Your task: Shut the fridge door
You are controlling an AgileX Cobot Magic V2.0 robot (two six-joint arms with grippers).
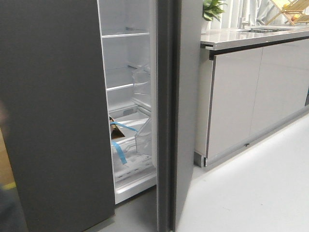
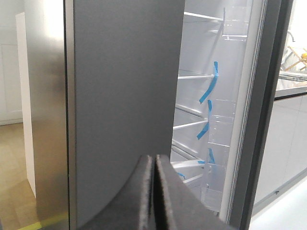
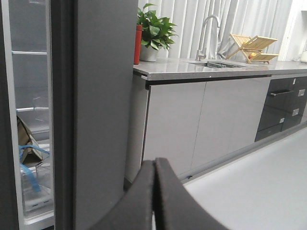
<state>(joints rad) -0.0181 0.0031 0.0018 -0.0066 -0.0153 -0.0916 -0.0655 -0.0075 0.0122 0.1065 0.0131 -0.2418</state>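
Observation:
The fridge door [image 1: 188,96] stands open, nearly edge-on in the front view, showing its thick dark edge and matte dark-grey outer face. Clear bins [image 1: 144,137] hang on its white inner lining. In the left wrist view the door [image 2: 268,120] is at the far right, beyond the lit shelves. In the right wrist view its outer face [image 3: 105,96] is a strip left of centre. My left gripper [image 2: 154,160] is shut and empty, in front of the other, closed fridge door [image 2: 124,86]. My right gripper [image 3: 154,163] is shut and empty, just off the open door's outer face. Neither gripper shows in the front view.
The closed matching door [image 1: 53,121] fills the left. Inside the fridge are white shelves, blue tape strips [image 1: 118,150] and a brown item [image 1: 115,130]. Pale grey cabinets [image 1: 251,96] with a countertop [image 1: 251,36], plant [image 3: 153,28], tap [image 3: 207,28] and dish rack [image 3: 252,45] stand to the right.

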